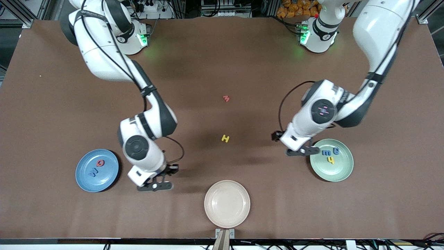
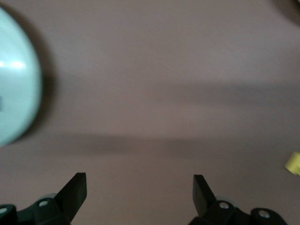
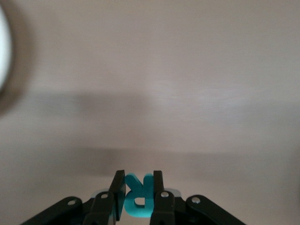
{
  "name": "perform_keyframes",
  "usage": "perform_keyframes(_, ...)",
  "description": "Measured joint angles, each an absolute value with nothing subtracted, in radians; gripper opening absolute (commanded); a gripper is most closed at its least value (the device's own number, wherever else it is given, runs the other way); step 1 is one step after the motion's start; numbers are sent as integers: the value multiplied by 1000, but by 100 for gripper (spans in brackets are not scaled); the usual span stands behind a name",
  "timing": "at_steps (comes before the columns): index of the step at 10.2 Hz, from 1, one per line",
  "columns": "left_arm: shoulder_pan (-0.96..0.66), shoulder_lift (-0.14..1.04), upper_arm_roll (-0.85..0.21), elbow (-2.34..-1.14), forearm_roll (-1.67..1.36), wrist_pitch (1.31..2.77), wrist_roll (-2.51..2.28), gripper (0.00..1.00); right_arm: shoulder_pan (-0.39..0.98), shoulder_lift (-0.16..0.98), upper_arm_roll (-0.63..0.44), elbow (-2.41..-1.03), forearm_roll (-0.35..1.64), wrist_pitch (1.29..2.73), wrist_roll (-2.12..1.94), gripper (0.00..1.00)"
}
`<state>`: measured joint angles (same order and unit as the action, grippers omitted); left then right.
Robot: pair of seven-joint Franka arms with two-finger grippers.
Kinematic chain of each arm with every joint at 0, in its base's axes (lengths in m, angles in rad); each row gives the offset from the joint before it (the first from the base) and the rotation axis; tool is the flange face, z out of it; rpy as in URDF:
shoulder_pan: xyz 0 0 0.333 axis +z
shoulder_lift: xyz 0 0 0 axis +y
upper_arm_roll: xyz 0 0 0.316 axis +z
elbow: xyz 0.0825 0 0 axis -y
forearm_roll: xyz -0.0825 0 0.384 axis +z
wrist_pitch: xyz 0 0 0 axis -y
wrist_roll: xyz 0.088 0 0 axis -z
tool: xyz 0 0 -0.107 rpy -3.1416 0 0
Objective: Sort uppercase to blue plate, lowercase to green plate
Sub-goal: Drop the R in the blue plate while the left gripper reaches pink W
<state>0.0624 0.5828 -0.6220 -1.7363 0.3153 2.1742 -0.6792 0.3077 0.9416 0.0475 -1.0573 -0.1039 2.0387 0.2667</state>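
Note:
My right gripper [image 1: 155,186] [image 3: 139,180] hangs over bare table between the blue plate [image 1: 84,180] and a cream plate, shut on a teal R [image 3: 139,197]. A red Q [image 1: 100,163] and a blue N [image 1: 93,172] lie in the blue plate. The green plate [image 1: 338,172] [image 2: 14,93] holds a blue m [image 1: 326,152], a blue e-like letter [image 1: 335,150] and a yellow y [image 1: 330,160]. Beside its rim, my left gripper [image 1: 302,151] [image 2: 139,185] stands open and empty over the table. A yellow H [image 1: 225,138] [image 2: 294,163] and a red m [image 1: 226,98] lie mid-table.
A cream plate [image 1: 227,203] sits at the table's edge nearest the front camera, between the two coloured plates. Brown cloth covers the whole table.

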Motion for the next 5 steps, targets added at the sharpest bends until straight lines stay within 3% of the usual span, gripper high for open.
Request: perform_keyframes(5,-230,625,-628,-1740,315,2176,-767,100,167,908,0,-1057,-119,1954,-86,0)
